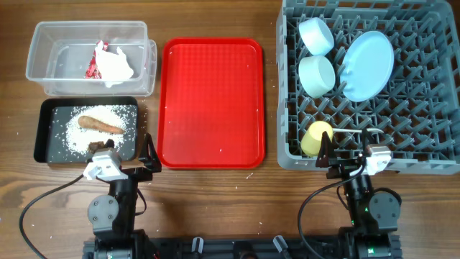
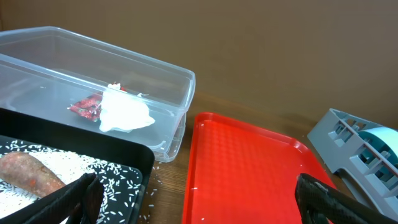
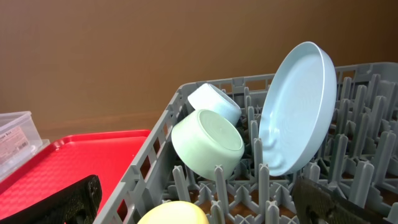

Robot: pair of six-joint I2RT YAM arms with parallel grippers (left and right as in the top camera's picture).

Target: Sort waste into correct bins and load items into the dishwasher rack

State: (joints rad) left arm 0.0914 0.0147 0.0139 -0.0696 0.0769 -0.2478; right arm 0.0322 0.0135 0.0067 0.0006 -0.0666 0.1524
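One grey rack [image 1: 402, 160], at right, holds one plate [image 1: 368, 65], two bowls [image 1: 316, 34] and one cup [image 1: 315, 137]. One red tray [image 1: 212, 93] lies in the centre. At left, one tub [image 1: 90, 26] holds the wrapper [image 1: 109, 63], and one black tray [image 1: 41, 133] holds rice [image 1: 72, 137] and two brown pieces [image 1: 100, 124]. The left gripper [image 2: 196, 199] and right gripper [image 3: 199, 202] gape empty by the near edges.

My left wrist camera cuts one brown food piece [image 2: 28, 171] off at the left edge and shows only a corner of the dishwasher rack [image 2: 348, 143] and part of a bowl [image 2: 384, 135]. My right wrist camera crops the yellow cup [image 3: 174, 214] at the bottom edge and the clear tub [image 3: 15, 143] at the left.
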